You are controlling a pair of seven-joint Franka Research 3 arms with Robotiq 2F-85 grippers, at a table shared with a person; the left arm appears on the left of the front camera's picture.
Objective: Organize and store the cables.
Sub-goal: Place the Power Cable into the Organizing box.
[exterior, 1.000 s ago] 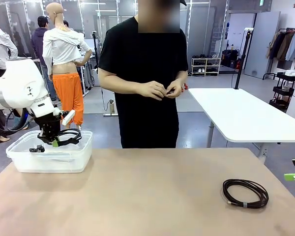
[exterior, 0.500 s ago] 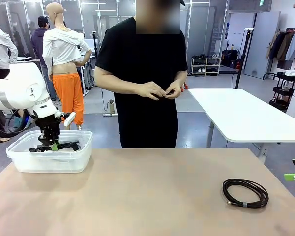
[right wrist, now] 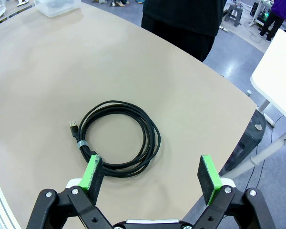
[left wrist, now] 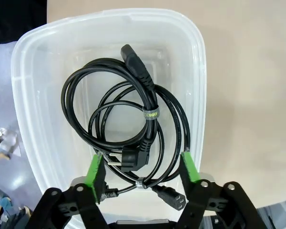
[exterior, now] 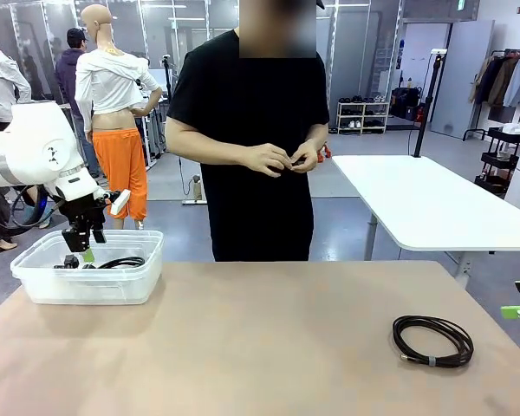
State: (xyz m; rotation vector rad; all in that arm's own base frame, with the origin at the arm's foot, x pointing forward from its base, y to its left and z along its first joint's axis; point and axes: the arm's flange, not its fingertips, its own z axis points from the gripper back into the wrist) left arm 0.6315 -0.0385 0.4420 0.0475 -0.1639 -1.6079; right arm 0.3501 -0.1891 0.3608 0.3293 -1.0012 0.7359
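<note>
My right gripper (right wrist: 150, 166) hangs spread and empty; the round coil of thin black cable (right wrist: 151, 136) on the tan table (right wrist: 47, 71) lies toward eleven o'clock of its gap, plug end at the coil's nine o'clock; this arm is far the nearer. My left gripper (left wrist: 142, 160), also spread and empty, sits above the clear plastic tub (left wrist: 202, 95) holding two black coiled cords (left wrist: 151, 114); what the person's hands (exterior: 284, 159) pinch I cannot make out.

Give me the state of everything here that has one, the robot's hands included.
cables in the bin: coiled, strapped, lying free of either hand.
table cable: coiled, tied, flat on the table.
bin: open, no lid.
left hand: open, above the bin.
right hand: open, apart from the table cable.
</note>
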